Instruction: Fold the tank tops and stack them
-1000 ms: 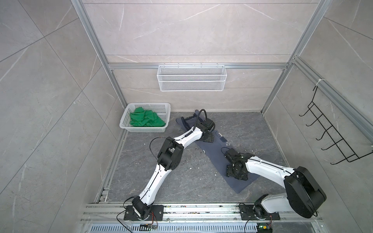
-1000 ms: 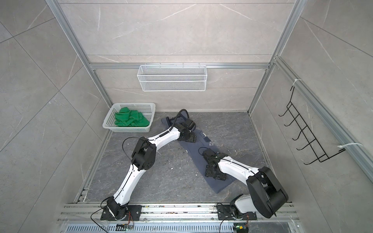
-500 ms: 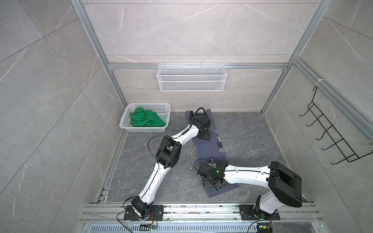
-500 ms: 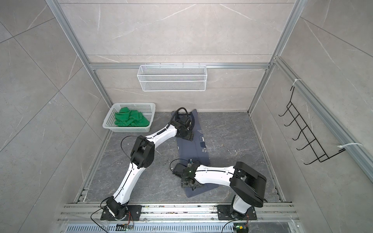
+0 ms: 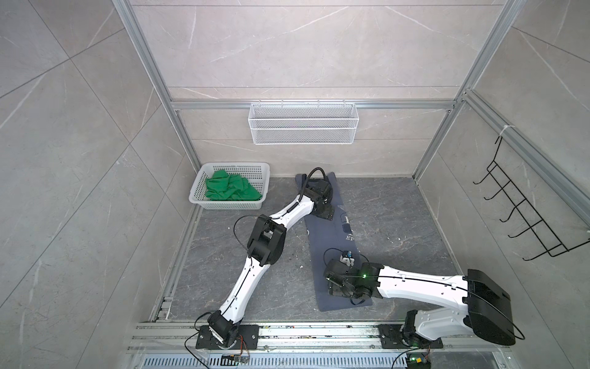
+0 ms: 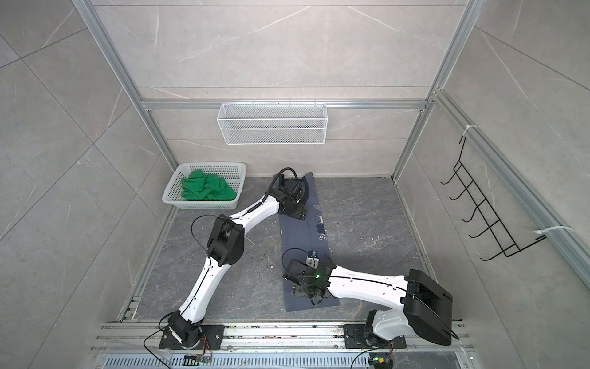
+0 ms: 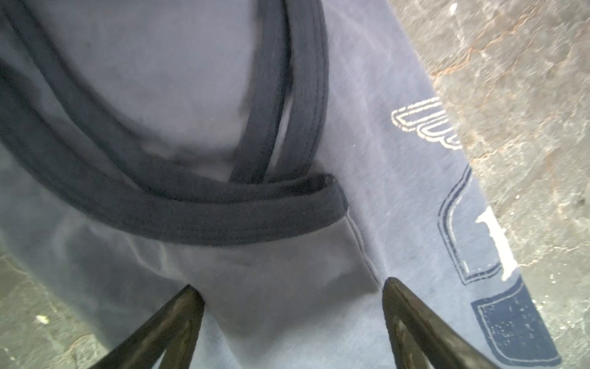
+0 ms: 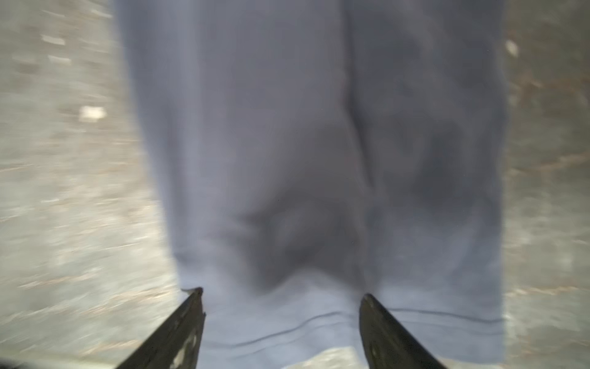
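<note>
Top views both show the slate-blue tank top [image 5: 330, 246] lying on the table [image 5: 399, 217] as a long narrow strip, folded lengthwise. It runs from the back wall toward the robot, so each arm can reach one end. The left gripper [image 5: 324, 213] sits low over the far strap end, and the right gripper [image 5: 336, 290] sits low over the near end. The green tank top [image 5: 230, 190] lies crumpled in the white basket [image 5: 228, 205] at the back left, apparently waiting its turn.

Left wrist view: the left gripper [image 7: 291, 284] has its jaws spread wide and holds nothing. The cloth lies flat between them, just below the dark trim [image 7: 198, 207] of the crossed straps. The white lettering [image 7: 421, 124] wraps over the folded edge.

Right wrist view, blurred: the right gripper [image 8: 281, 292] is also wide open and empty, straddling the hem [image 8: 319, 322]. With the jaws bracketing both ends, the arms look ready to pinch them and fold the strip end to end.
</note>
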`<action>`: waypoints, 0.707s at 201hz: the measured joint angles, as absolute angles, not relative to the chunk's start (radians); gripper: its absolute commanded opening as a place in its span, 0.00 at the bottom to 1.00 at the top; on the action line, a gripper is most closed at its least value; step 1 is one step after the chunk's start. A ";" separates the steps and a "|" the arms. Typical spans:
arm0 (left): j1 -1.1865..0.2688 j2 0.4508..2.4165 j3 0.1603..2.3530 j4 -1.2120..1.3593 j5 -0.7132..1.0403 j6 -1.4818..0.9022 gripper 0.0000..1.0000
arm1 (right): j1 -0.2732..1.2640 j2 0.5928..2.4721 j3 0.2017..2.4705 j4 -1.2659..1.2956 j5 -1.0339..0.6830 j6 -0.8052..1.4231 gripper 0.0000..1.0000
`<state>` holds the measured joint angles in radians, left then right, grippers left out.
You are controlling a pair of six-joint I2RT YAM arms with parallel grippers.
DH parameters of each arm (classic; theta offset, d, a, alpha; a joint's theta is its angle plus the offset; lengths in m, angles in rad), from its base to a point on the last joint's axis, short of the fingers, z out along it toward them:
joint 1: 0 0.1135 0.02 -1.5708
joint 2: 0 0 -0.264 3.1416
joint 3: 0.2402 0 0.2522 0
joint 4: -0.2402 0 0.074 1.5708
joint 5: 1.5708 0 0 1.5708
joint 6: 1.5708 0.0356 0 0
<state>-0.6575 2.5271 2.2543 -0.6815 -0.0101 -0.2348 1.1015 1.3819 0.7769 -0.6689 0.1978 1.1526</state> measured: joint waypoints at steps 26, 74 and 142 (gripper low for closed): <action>-0.657 2.543 2.280 -0.683 0.011 -0.235 0.89 | 1.099 1.439 0.736 -0.655 0.181 1.153 0.77; -0.657 2.592 2.336 -0.677 0.033 -0.232 0.90 | 1.140 1.523 0.777 -0.620 0.180 1.152 0.77; -0.657 2.600 2.374 -0.724 0.030 -0.224 0.92 | 1.181 1.502 0.803 -0.609 0.169 1.157 0.78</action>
<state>-0.6575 2.5996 2.3737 -0.7242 0.0296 -0.2241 1.1809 1.5017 0.8032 -0.6090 0.1688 1.1572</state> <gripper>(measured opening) 0.910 0.775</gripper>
